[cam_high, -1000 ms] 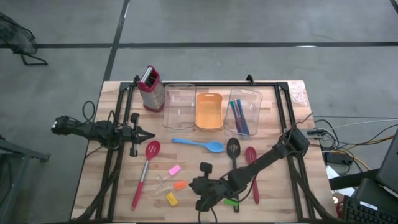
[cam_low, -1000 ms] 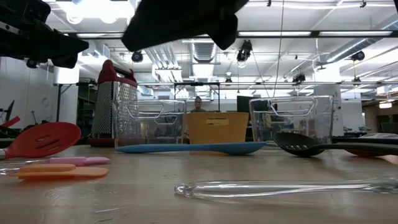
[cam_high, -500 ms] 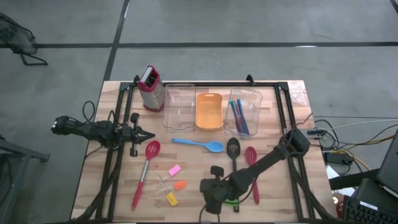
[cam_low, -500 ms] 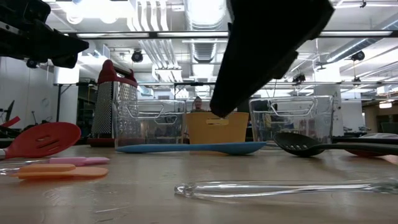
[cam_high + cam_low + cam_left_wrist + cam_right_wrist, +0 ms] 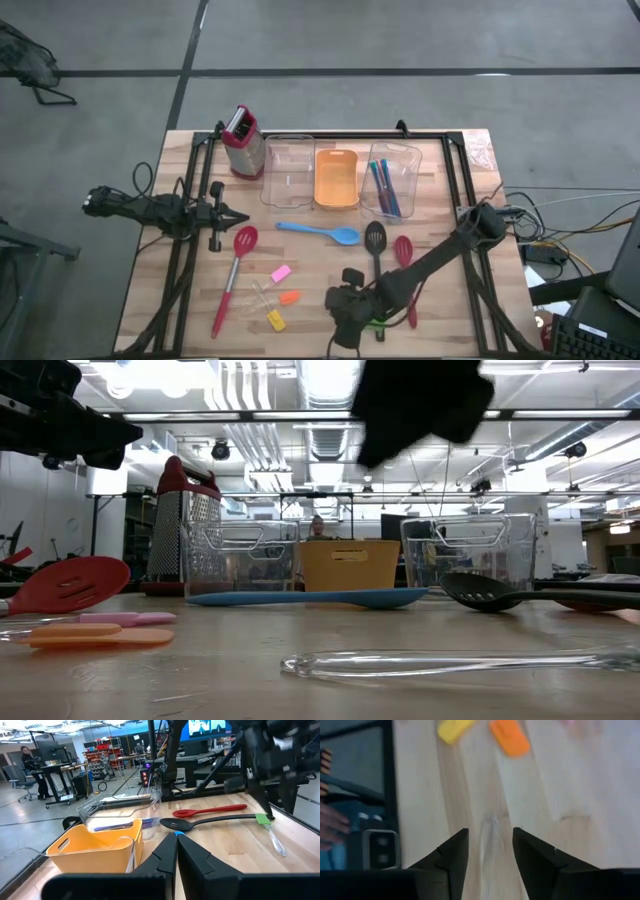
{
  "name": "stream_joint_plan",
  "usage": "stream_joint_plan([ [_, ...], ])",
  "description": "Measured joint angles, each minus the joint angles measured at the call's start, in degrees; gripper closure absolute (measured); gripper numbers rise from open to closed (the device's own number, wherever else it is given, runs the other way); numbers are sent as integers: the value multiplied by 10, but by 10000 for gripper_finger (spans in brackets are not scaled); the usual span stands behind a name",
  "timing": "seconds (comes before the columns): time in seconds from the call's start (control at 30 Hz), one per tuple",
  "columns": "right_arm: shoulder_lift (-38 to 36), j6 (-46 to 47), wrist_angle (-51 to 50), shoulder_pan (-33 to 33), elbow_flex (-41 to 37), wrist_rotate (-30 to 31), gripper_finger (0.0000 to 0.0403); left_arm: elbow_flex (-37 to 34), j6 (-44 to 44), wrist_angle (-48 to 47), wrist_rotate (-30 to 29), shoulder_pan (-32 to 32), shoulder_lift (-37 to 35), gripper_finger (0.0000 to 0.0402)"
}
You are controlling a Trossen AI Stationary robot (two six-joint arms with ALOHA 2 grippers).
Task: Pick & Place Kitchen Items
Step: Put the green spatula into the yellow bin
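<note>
1. High view: the right gripper point(image 5: 346, 318) hangs at the near edge of the surface point(image 5: 160, 300), over a clear plastic utensil point(image 5: 372, 323) with a green tab. The yellow piece point(image 5: 275, 320) and orange piece point(image 5: 289, 297) lie just beside it. The left gripper point(image 5: 240, 218) waits over the left side.
2. Low view: the clear plastic utensil point(image 5: 450, 660) lies flat, thin and see-through. It is probably light, stiff and slippery, and so low that fingers must reach right down to the wood.
3. Left wrist view: the left gripper point(image 5: 176, 840) has its fingers pressed together, holding nothing. The utensil's green tab point(image 5: 263, 818) looks like the thickest part.
4. Right wrist view: the right gripper point(image 5: 490, 837) has its fingers apart, with the faint clear shaft point(image 5: 491, 827) between them. Pinching across the shaft near the tab seems best.
</note>
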Motion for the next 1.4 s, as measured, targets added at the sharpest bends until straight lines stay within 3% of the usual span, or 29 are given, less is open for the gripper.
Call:
stream_joint_plan([
  [0.17, -26, -29, -3, 0, 1, 35, 238, 0, 0, 0, 0, 0, 0, 381],
  [0.5, -22, 6, -2, 25, 0, -18, 232, 0, 0, 0, 0, 0, 0, 380],
  [0.93, 13, 61, -15, 63, -1, -26, 258, 0, 0, 0, 0, 0, 0, 380],
  [1.4, 46, 85, -39, 68, -2, -33, 222, 0, 0, 0, 0, 0, 0, 381],
])
